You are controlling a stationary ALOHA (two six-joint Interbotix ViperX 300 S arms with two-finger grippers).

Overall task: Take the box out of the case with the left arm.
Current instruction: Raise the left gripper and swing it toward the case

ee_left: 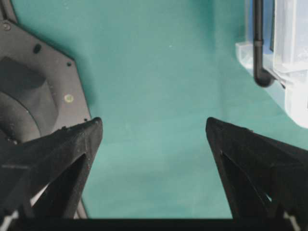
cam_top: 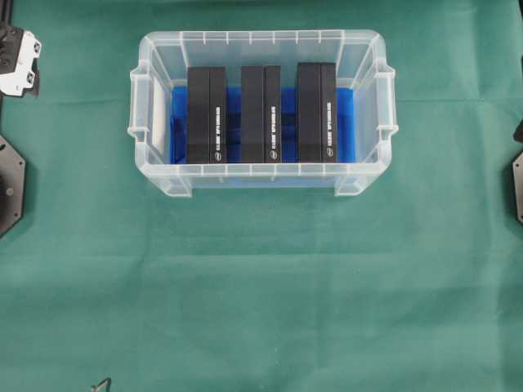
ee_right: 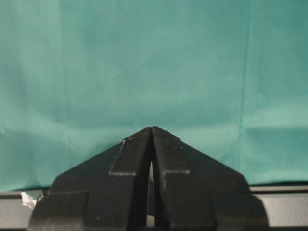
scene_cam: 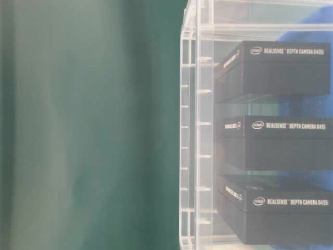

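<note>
In the left wrist view, the left gripper (ee_left: 154, 130) was closest, and its two black jaws stood far apart with nothing between them, only the green cloth (ee_left: 154, 62) below. A dark base plate (ee_left: 38, 96) lay at the left edge of that view, and a corner of the case (ee_left: 284, 57) showed at the upper right, well away from the jaws. In the right wrist view, the right gripper (ee_right: 151, 129) had its jaws pressed tight together, tip to tip, with nothing caught in them, and it pointed at bare green cloth too. From above, the worktop (cam_top: 261, 310) was covered by the green cloth, and the clear case sat in the upper middle of it. The case had a blue floor (cam_top: 178, 122). Three black boxes stood inside it in a row, each on a thin edge with small white writing near the front end: the left box (cam_top: 206, 114), the middle box (cam_top: 260, 113) and the right box (cam_top: 316, 111). There were small gaps between them, and all three were fully inside the case. A white and black part of the left arm (cam_top: 18, 61) peeked in at the top left corner, far from the case. From table height, the boxes showed through the clear wall, and the writing on them said they held depth cameras.
</note>
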